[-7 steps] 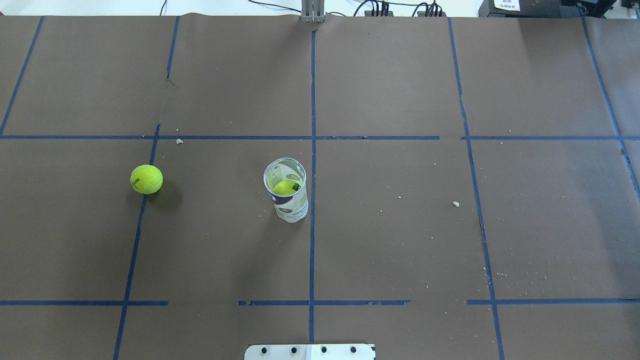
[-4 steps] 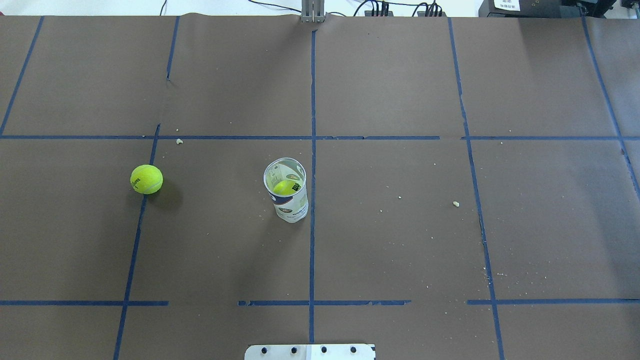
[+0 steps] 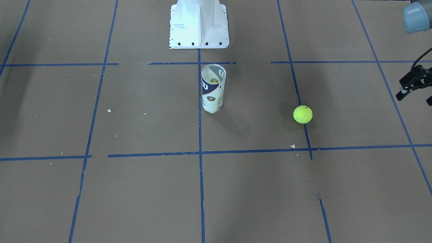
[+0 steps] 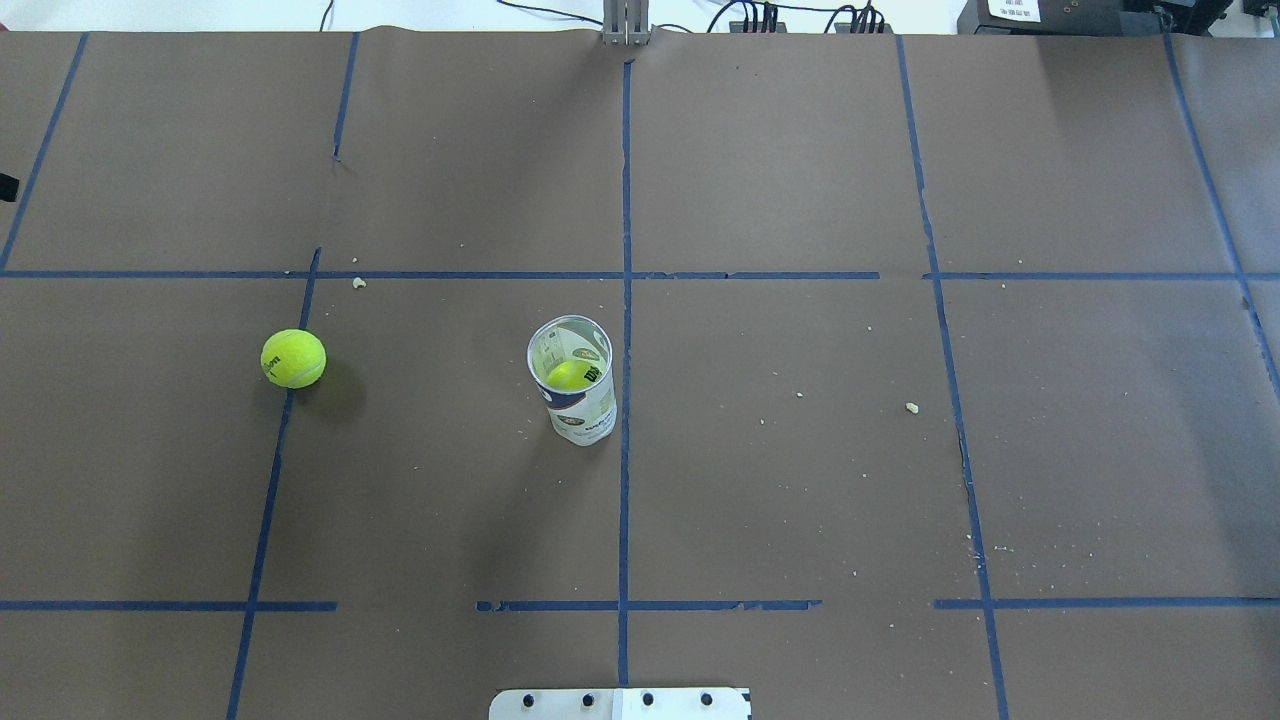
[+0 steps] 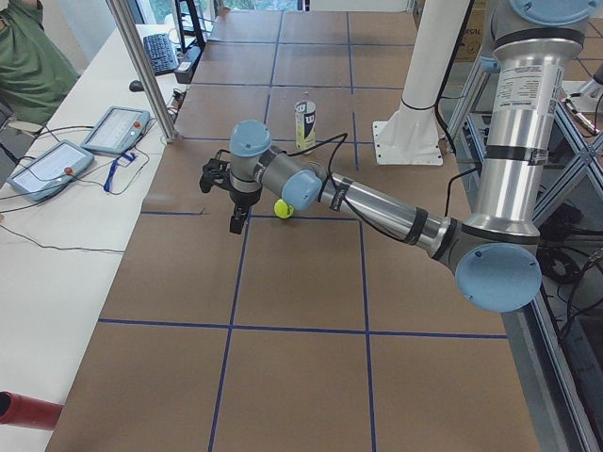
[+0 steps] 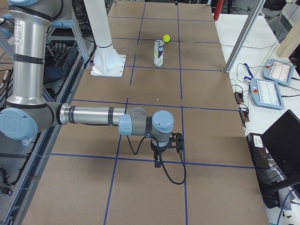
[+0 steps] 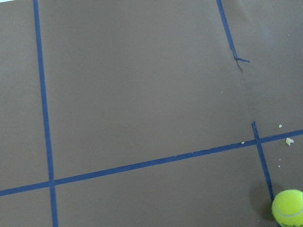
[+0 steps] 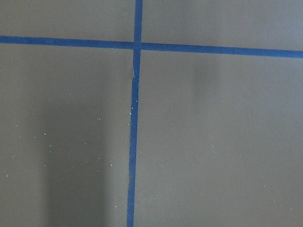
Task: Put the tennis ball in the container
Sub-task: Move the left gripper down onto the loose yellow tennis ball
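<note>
Nothing fully legible from my cameras. On the container, the label has big white letters on the navy band, but only fragments show and no whole word reads; the small print is blurred. The tennis ball has a dark printed logo, too small to read.

Brown paper table, crossing blue tape lines, scattered pale specks

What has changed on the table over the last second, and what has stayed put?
The left gripper has just edged into the overhead view at its left edge; nothing was taken hold of or let go. The tennis ball and the container stayed where they were, apart from each other.
</note>
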Controlling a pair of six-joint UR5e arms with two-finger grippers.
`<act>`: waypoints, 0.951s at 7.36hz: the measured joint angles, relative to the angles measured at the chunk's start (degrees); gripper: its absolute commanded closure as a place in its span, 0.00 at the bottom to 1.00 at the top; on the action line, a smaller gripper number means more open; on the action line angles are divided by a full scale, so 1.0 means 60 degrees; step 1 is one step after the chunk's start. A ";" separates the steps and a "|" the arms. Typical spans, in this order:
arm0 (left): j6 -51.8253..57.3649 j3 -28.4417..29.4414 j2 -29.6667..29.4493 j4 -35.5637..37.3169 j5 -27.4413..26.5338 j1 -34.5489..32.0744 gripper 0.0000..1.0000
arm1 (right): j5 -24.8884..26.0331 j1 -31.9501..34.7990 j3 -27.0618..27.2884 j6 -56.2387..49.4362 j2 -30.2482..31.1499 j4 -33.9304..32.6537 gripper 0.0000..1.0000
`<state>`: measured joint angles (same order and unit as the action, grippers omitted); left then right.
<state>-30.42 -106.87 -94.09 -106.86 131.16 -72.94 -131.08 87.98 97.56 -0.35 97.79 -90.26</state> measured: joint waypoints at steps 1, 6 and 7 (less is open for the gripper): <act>-0.1280 -0.0087 0.0117 -0.0718 -0.0576 0.0802 0.00 | 0.0002 0.0000 0.0000 0.0000 0.0001 0.0001 0.00; -0.6108 -0.0216 -0.0141 -0.1401 -0.3509 0.4755 0.00 | 0.0006 0.0000 0.0000 0.0000 -0.0008 0.0000 0.00; -0.6545 0.0027 -0.0410 -0.1406 -0.3793 0.5136 0.00 | 0.0006 0.0000 0.0000 0.0000 -0.0002 0.0000 0.00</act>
<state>-69.69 -106.71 -96.55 -115.29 108.41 -42.13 -131.05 87.98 97.56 -0.35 97.78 -90.26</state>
